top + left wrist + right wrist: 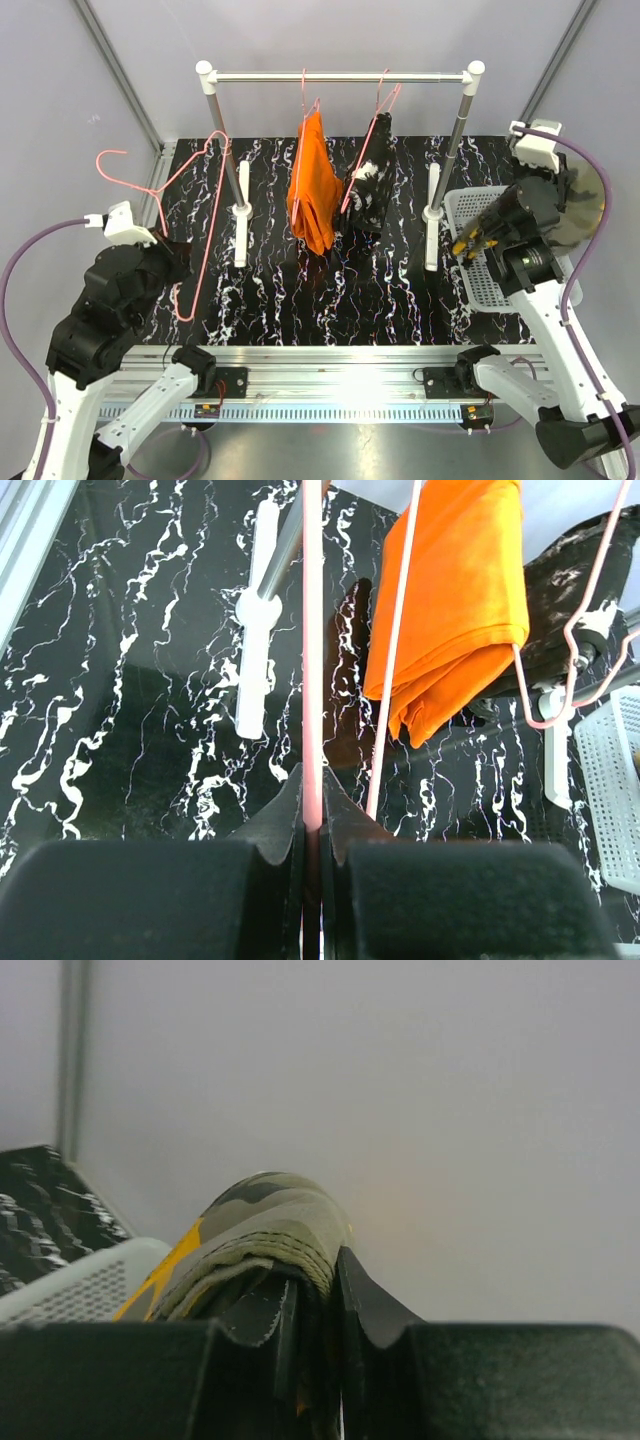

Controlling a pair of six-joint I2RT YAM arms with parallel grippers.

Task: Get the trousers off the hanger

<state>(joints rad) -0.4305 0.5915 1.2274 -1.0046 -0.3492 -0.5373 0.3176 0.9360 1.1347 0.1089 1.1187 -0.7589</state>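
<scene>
The plain orange trousers (312,190) hang folded over a pink hanger on the rail. The black trousers with white markings (372,185) hang on a second pink hanger just to their right. Both also show in the left wrist view, orange (455,600) and black (575,585). My left gripper (180,258) is shut on the wire of an empty pink hanger (195,215), held at the table's left; the wire (312,660) runs between the closed jaws (313,800). My right gripper (472,240) is shut on the camouflage trousers (265,1225), held above the white basket (462,205).
The rack has a horizontal rail (340,76) on two metal posts with white feet (242,215) (432,215) on the black marbled table. The white basket's rim (80,1285) shows in the right wrist view. Grey walls enclose the table on three sides.
</scene>
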